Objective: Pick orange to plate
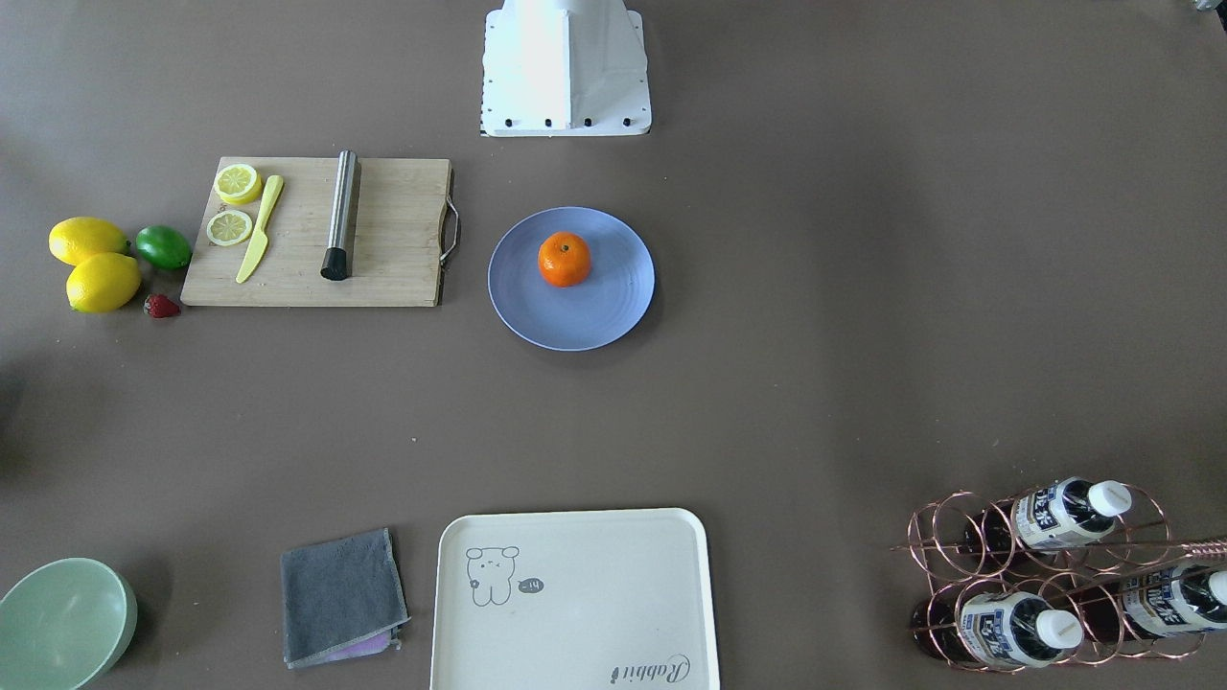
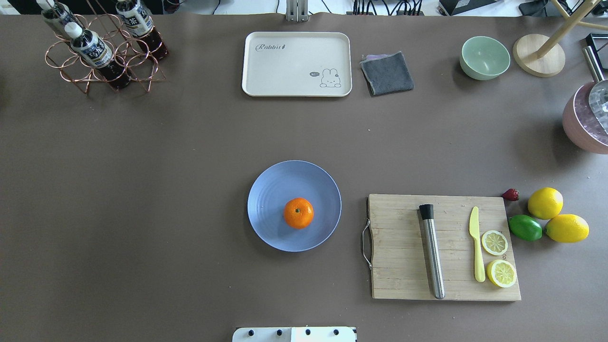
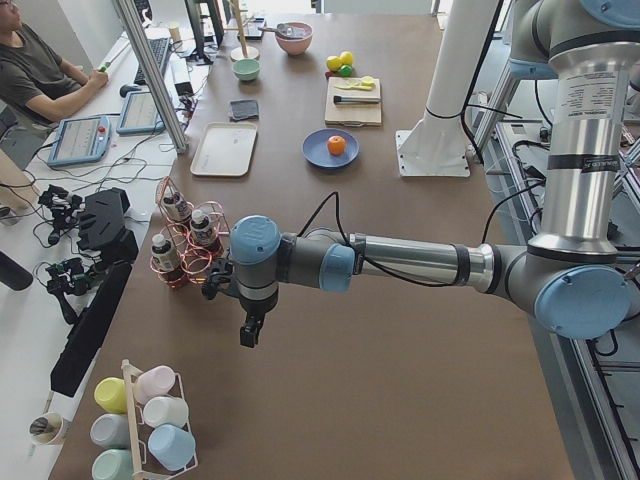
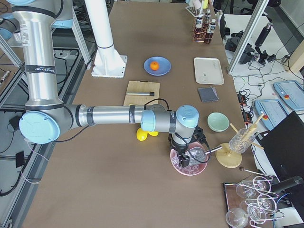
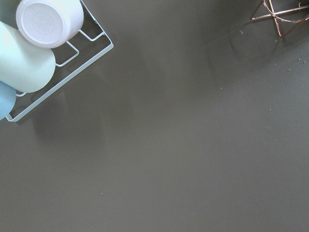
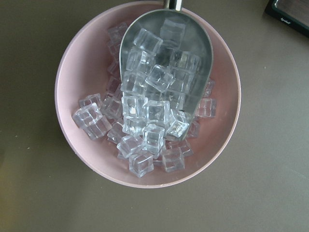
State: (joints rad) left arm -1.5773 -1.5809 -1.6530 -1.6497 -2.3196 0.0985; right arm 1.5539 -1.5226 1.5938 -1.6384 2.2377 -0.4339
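The orange point(image 2: 298, 213) is sitting on the plate point(image 2: 270, 190), slightly off centre, skin bright and stem dot facing up, so the placing is looking done and nothing more seems to be needed. The left pincer point(image 3: 247, 337) is hanging over bare tabletop point(image 3: 330, 400) and the right pincer point(image 4: 185, 160) over an ice bowl point(image 6: 228, 96); apart or together, I cannot tell

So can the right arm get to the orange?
Probably yes. The orange sits uncovered on the plate, with nothing over it. The right hand hangs over the pink bowl, and only low things, like the cutting board, lie between.
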